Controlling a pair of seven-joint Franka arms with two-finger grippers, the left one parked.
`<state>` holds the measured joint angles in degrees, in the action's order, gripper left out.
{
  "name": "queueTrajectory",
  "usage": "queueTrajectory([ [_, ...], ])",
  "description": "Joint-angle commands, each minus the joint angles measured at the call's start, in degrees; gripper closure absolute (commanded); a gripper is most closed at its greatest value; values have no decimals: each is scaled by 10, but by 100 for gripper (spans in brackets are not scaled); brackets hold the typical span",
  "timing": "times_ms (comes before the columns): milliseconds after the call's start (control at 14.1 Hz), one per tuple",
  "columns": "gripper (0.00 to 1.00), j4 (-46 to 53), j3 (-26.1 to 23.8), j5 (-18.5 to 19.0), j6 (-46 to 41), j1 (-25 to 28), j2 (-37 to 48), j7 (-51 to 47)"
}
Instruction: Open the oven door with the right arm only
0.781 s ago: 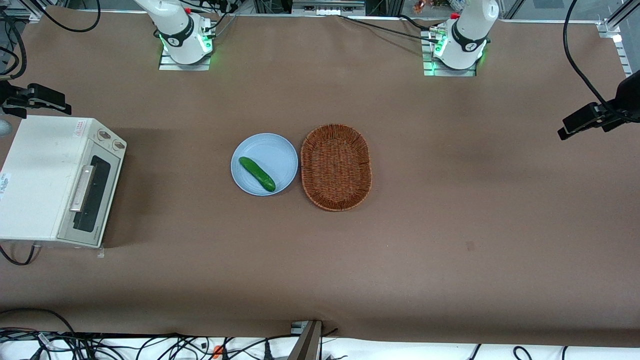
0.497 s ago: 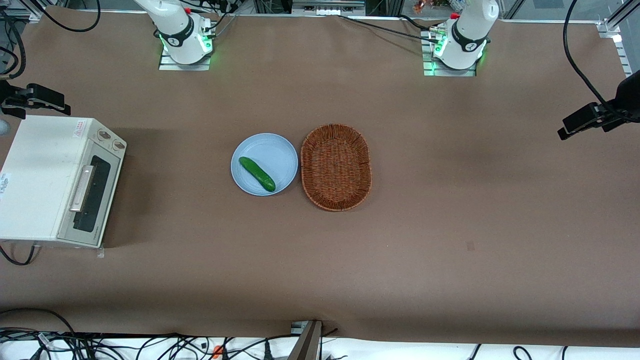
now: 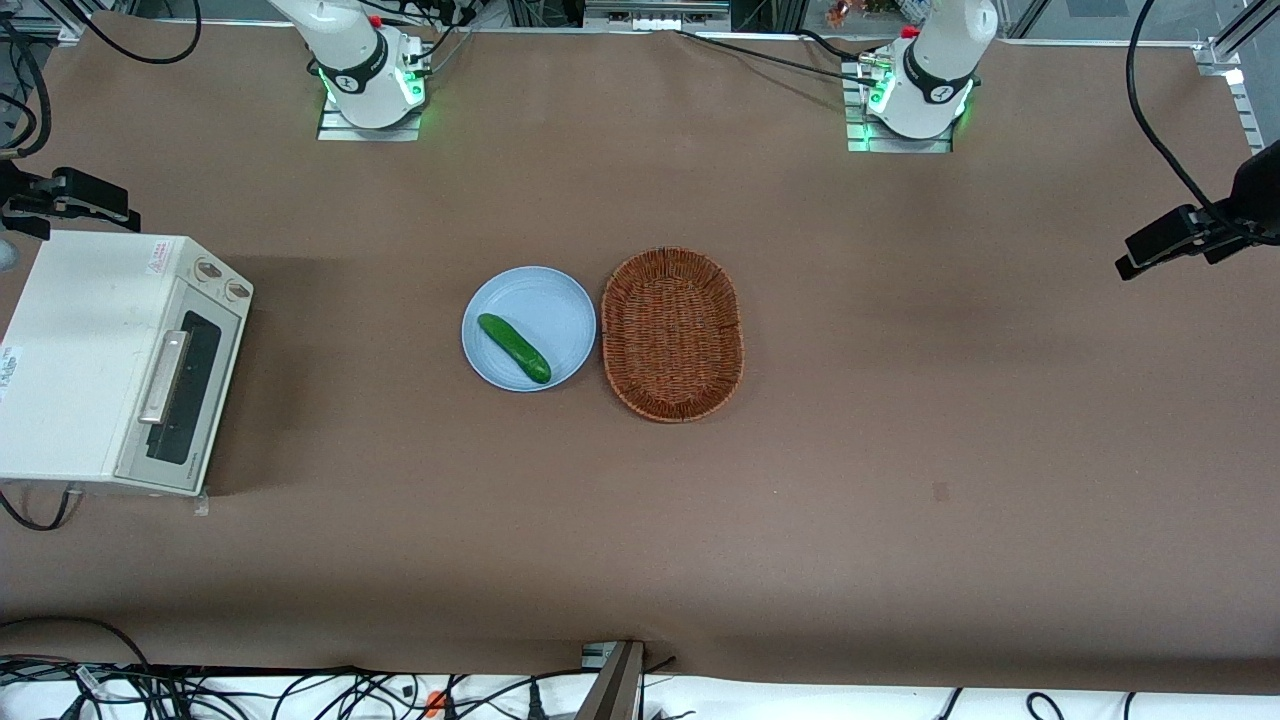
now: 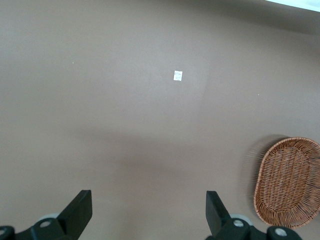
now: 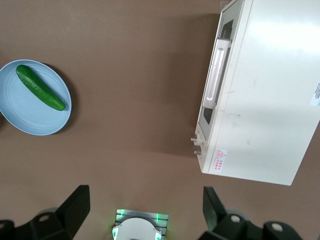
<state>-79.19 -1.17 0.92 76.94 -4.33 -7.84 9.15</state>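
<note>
Right wrist view: splayed black claw (image 5: 145, 212) above boxy white oven (image 5: 265, 95).

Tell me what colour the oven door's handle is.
Silver, on the shut oven door; clearest in the right wrist view, where the open tool hangs high above the table.

Front overview from above; wrist cameras straight down, only the left showing the basket (image 3: 672, 334).

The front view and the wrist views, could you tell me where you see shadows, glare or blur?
Front view: a soft shadow lies on the table beside the oven door; green lights glow at both arm bases. Right wrist view: the gripper, open, hangs high above the table; the oven top looks bright. Left wrist view: the basket edge shows slight blur.
</note>
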Motion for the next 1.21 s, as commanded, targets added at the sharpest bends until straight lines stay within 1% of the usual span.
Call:
queueTrajectory([
  [0,0,0,-10,8,1,-4,5,-5],
  [355,0,0,-10,8,3,-2,3,-5],
  [568,0,0,-10,23,3,8,2,-5],
  [1136,0,-1,-10,22,2,9,2,-5],
])
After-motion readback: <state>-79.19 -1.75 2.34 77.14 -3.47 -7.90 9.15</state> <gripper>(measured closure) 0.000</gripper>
